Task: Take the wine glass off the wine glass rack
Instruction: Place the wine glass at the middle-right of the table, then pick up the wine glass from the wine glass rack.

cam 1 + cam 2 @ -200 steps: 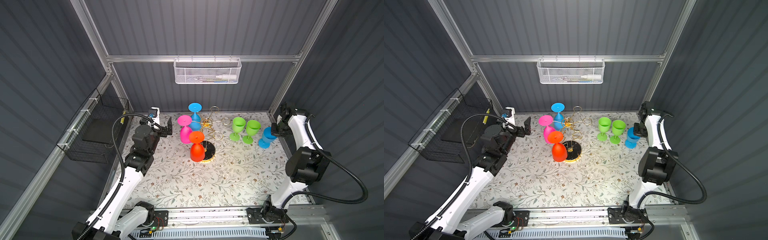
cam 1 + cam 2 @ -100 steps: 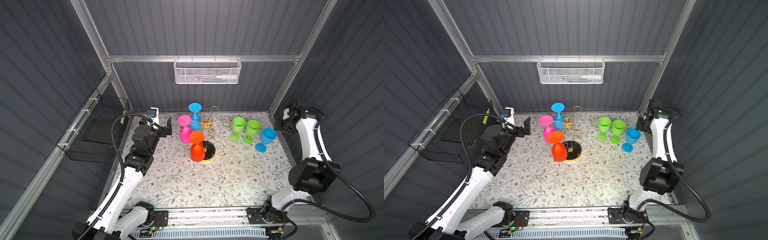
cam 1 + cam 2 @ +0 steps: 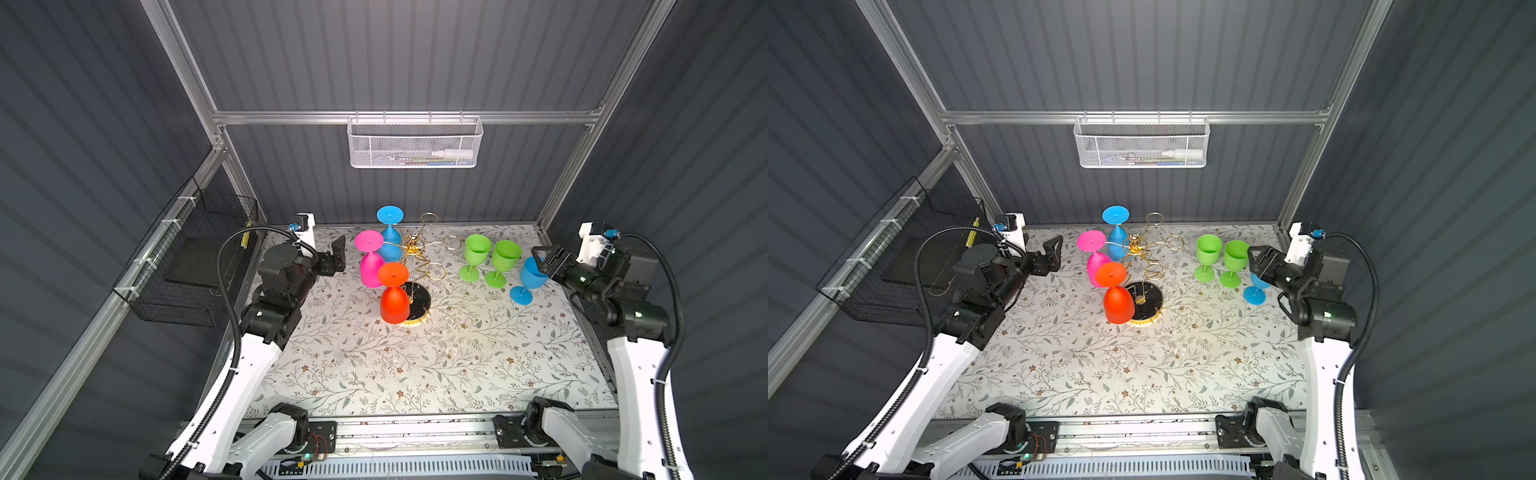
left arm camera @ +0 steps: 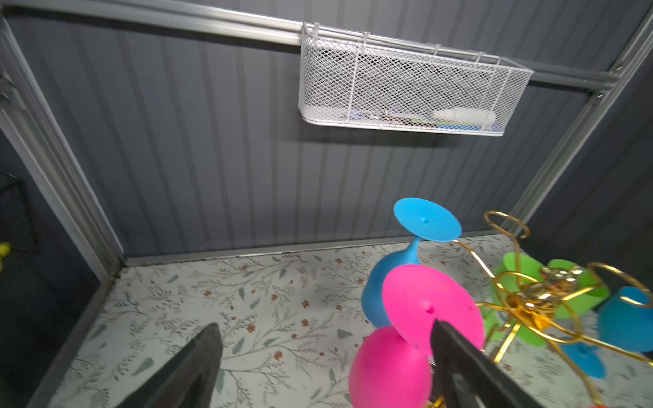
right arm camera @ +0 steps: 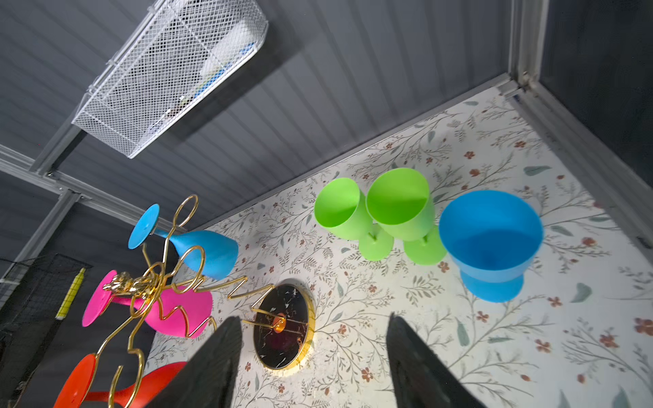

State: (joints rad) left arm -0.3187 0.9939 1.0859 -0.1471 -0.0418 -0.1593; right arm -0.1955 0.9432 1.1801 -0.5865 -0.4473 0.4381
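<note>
The gold wine glass rack (image 3: pixel 411 248) stands mid-table on its round black base (image 5: pixel 282 325). Three wine glasses hang upside down from it: blue (image 3: pixel 390 249), pink (image 3: pixel 371 268) and orange (image 3: pixel 393 305). My left gripper (image 3: pixel 336 255) is open just left of the pink glass (image 4: pixel 388 367), which sits beside one of its fingers (image 4: pixel 459 364); nothing is between the jaws. My right gripper (image 3: pixel 544 259) is open and empty. It hovers beside an upright blue glass (image 5: pixel 491 229) standing on the table at the right, apart from it.
Two green glasses (image 3: pixel 476 249) (image 3: pixel 505 255) stand upright between the rack and the blue glass. A white mesh basket (image 3: pixel 415 143) hangs on the back wall. A black wire basket (image 3: pixel 195 257) is fixed to the left wall.
My right gripper opened, letting go of the upright blue glass, which now stands alone, then drew up and back. The left arm has barely moved.
</note>
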